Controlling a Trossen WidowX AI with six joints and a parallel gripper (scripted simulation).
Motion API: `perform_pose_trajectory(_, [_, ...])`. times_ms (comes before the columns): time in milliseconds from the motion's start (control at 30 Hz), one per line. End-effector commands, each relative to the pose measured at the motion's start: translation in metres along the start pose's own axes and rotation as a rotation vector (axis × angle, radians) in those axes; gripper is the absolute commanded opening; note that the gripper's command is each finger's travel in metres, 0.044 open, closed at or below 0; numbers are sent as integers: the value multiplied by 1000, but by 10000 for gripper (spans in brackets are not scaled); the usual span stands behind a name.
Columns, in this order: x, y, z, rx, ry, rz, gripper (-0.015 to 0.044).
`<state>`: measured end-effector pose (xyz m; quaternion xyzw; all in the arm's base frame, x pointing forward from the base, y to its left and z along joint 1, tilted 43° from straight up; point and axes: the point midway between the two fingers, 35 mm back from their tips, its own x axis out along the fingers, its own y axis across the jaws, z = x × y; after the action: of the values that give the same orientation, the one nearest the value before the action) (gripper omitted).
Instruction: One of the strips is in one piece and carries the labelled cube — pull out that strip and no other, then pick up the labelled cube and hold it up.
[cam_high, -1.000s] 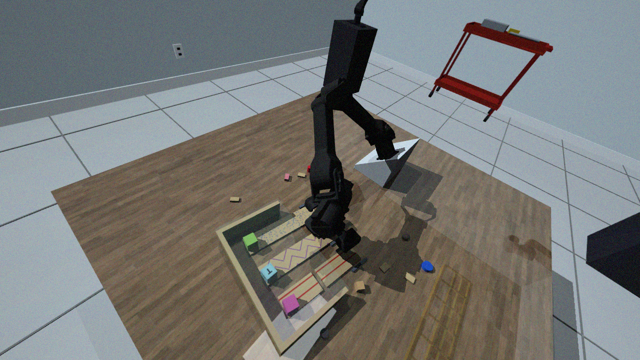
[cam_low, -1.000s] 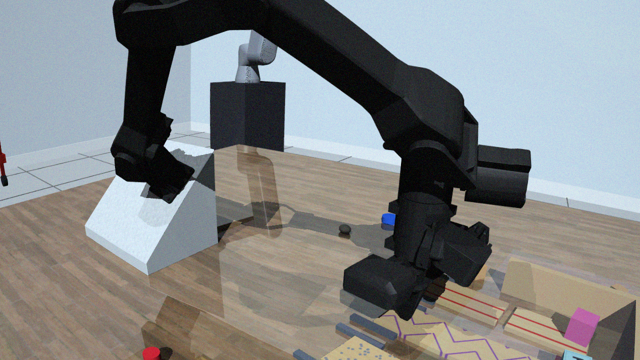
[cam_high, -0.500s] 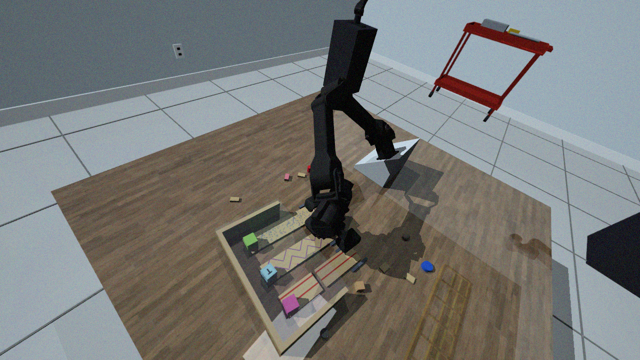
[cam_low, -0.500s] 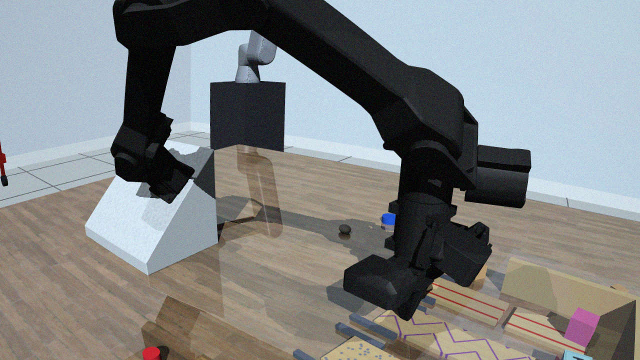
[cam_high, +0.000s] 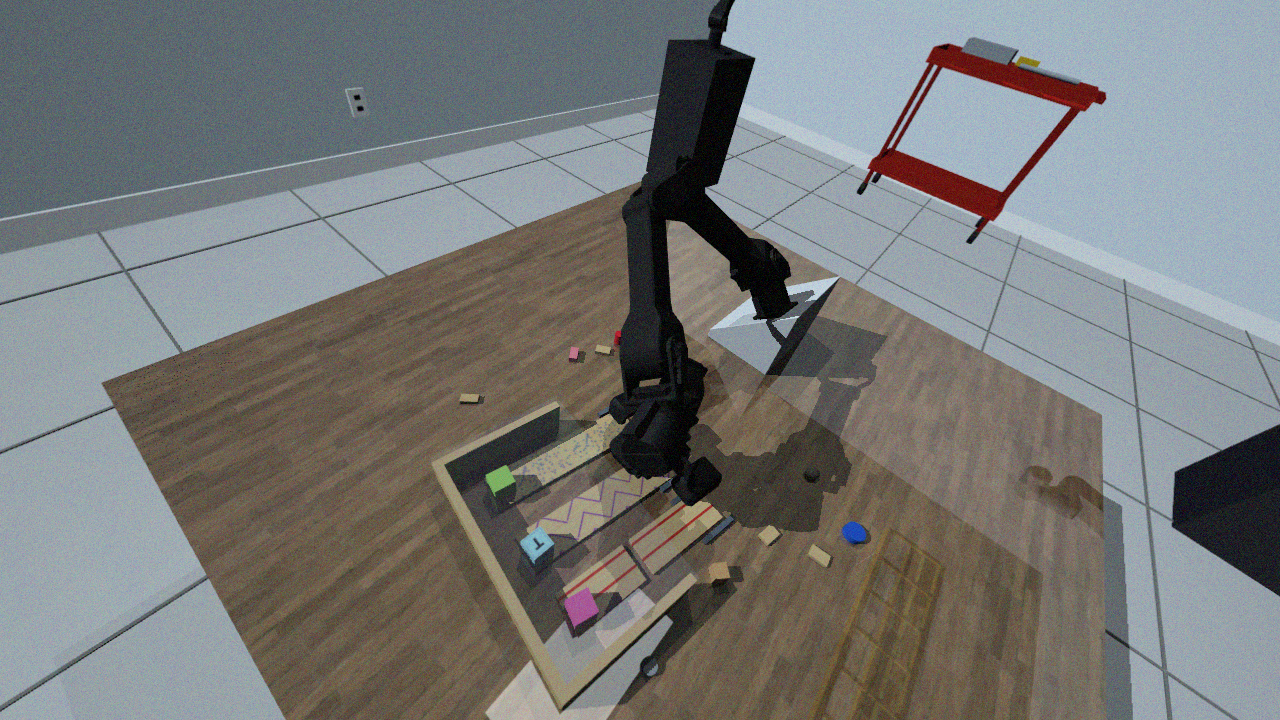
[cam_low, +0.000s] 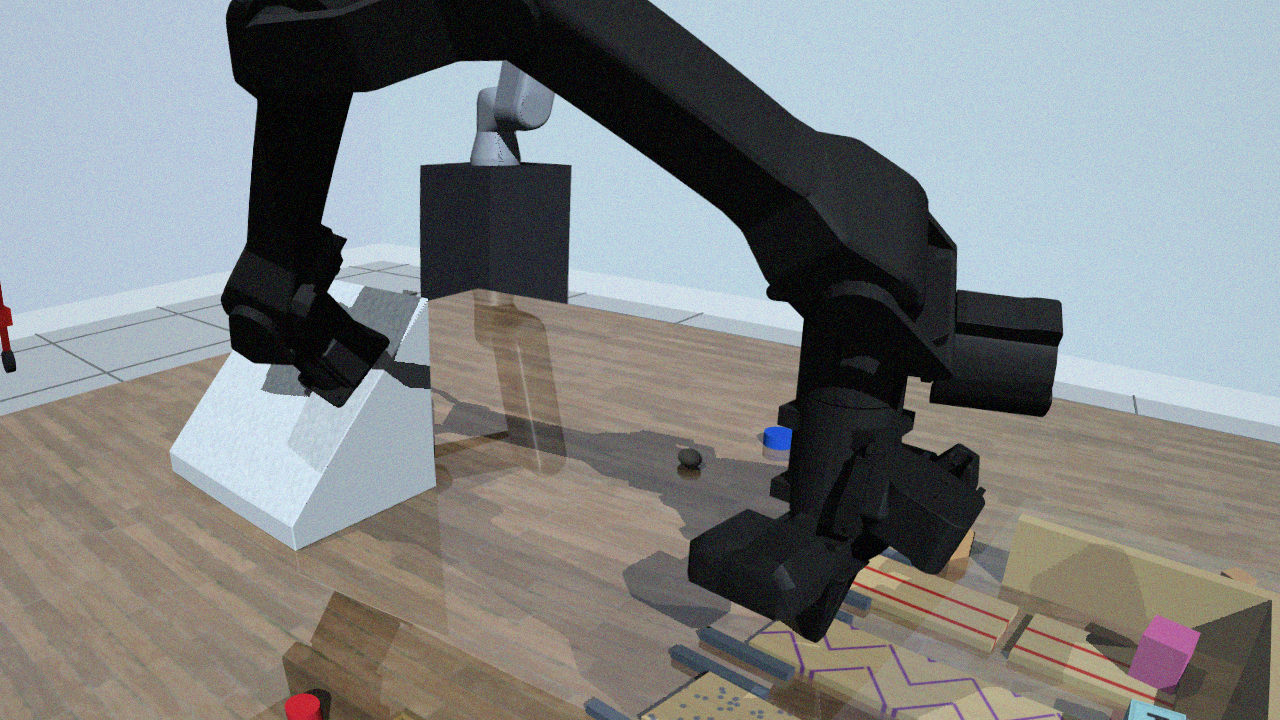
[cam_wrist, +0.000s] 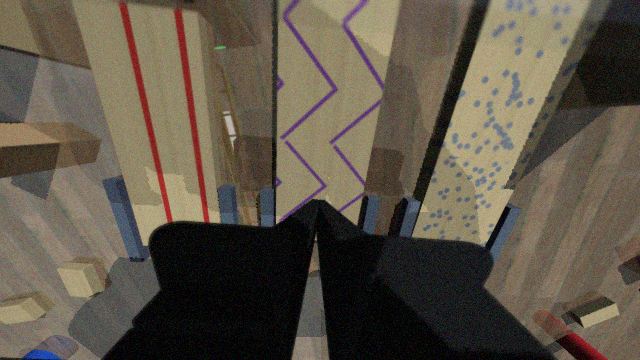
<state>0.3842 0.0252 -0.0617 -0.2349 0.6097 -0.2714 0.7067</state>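
My gripper (cam_low: 812, 632) (cam_wrist: 317, 206) is shut and empty, low over the near end of the zigzag strip (cam_high: 581, 514) (cam_low: 850, 662) (cam_wrist: 320, 125). In the top view the fingertips are hidden. The light blue labelled cube (cam_high: 537, 548) (cam_low: 1154, 711) sits at that strip's far end. No gap shows in the visible part of this strip. The red-lined strip (cam_high: 675, 537) (cam_low: 939, 600) (cam_wrist: 170, 100) is split by a gap; a magenta cube (cam_high: 580, 610) (cam_low: 1163, 651) is at its far end. The dotted strip (cam_high: 568, 456) (cam_low: 707, 702) (cam_wrist: 480, 150) has a green cube (cam_high: 501, 483) at its far end.
A wooden frame (cam_high: 503, 582) (cam_low: 1056, 546) walls the far side and flanks. Dark blue rails (cam_wrist: 370, 212) flank the strips' near ends. A tan block (cam_high: 719, 573), a blue disc (cam_high: 853, 532) (cam_low: 777, 437) and small blocks lie nearby. A white wedge (cam_low: 259, 447) stands farther off.
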Motion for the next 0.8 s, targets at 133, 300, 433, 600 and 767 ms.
perform_pose_trajectory(133, [2, -1, -3, 2, -1, -2, 0])
perform_pose_trajectory(300, [2, 0, -11, 2, 0, -2, 0])
perform_pose_trajectory(433, [3, 0, -17, 1, 0, -2, 0])
perform_pose_trajectory(600, [3, 0, -25, 1, 0, -2, 0])
perform_pose_trajectory(767, [3, 0, -33, 1, 1, -2, 0])
